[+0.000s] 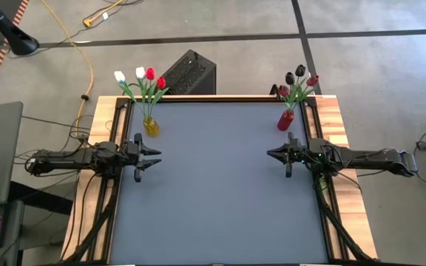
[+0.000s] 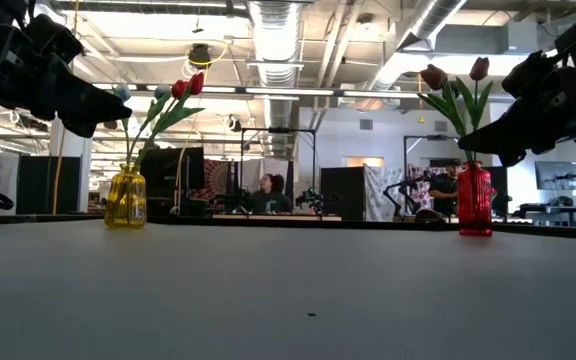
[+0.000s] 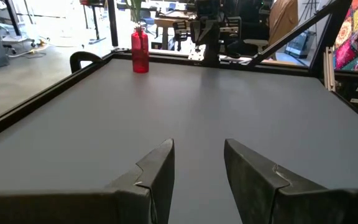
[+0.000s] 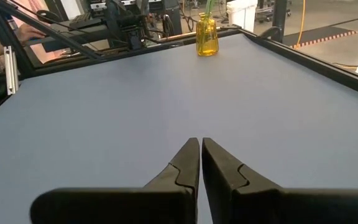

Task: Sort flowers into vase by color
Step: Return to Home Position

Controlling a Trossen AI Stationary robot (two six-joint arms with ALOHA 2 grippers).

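Red-white flowers (image 1: 140, 80) in yellow vase (image 1: 151, 126), upper left of frame; dark flowers (image 1: 299, 80) in red vase (image 1: 285, 120), upper right. Left gripper (image 1: 156, 158) fingers apart, right gripper (image 1: 270, 154) fingers together. Best retreat home slowly, clear of vases.

Two vases at the far edge of the table (image 1: 220, 192): one yellow vase (image 1: 151, 126), one red vase (image 1: 286, 120). Eight tulips in all: two white tulips (image 1: 140, 72), two red tulips (image 1: 150, 74), four dark tulips (image 1: 300, 71). Two grippers above the table: left gripper (image 1: 159, 158), right gripper (image 1: 270, 154).
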